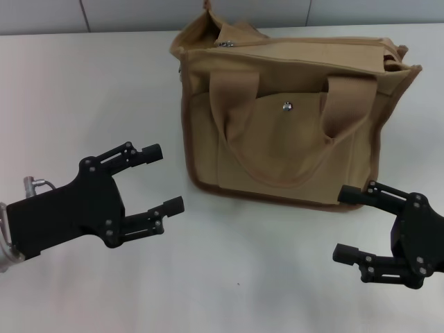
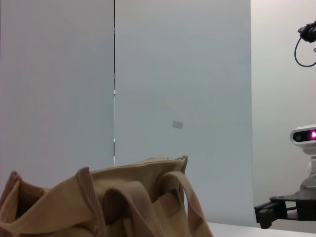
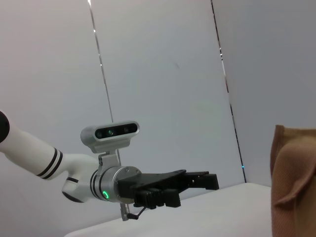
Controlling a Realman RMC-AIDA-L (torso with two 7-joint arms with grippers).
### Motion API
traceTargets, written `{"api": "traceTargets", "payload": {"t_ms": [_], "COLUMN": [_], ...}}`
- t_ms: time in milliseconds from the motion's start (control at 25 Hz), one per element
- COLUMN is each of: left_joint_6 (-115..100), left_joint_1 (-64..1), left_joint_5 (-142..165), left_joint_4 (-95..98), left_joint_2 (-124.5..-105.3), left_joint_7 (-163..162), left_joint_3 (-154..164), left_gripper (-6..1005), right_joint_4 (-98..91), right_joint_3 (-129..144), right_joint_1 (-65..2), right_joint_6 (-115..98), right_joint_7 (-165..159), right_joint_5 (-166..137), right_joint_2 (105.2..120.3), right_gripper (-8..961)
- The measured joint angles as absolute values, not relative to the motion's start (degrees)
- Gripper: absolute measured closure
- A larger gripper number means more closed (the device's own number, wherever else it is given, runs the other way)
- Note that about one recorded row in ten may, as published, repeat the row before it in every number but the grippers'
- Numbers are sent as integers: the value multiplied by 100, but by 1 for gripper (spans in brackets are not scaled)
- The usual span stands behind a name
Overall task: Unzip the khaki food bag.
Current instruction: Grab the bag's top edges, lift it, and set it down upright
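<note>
Khaki food bag [image 1: 291, 111] with darker brown base trim; both pincers black; table [image 1: 83, 83] white.

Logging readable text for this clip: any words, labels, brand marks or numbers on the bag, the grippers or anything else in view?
None can be read in any view.
Khaki food bag: plain canvas; its metal snap bears no legible mark.
Left gripper and right gripper: black, no lettering visible.
Small pale patch on the wall panel: too small to tell if it carries text.

White table [image 1: 83, 90] with the khaki food bag [image 1: 291, 132] upright on it.
</note>
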State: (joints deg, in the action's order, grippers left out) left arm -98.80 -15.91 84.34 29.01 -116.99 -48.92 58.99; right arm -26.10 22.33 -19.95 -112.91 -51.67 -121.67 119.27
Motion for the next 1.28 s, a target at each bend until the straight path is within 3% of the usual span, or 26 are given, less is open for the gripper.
{"api": "traceTargets", "payload": {"t_ms": [280,480,840,1280], "left_joint_6": [-9645,-8829,-7907,-7686], "left_joint_1": [-1639,-1835,-2851,-3455], "left_joint_5": [8431,8346,7853,7511], "left_joint_4": [2900,2732,1486,1001], "left_joint_2": [-11754,-11907,-11918,-11918], "left_joint_7": [-4886,-4886,-4368,-4151], "left_joint_3": [5874,5658,5716,5985], "left_gripper": [197,205,219,255], "right_joint_4": [-2632,-2745,-2812,-2813], "right_joint_3": [2218,2179,2171,2171], "right_joint_1": [-1915,-1666,-1512,-1575], "right_joint_6": [-11305,-11325,-11338,-11338], "right_joint_7": [-5167,-5168,-5159,-5159], "right_joint_5": [-12100,-11713,-11516,-11513], "right_joint_2": [11916,11897,11881,11899], "right_gripper": [101,100,101,101]}}
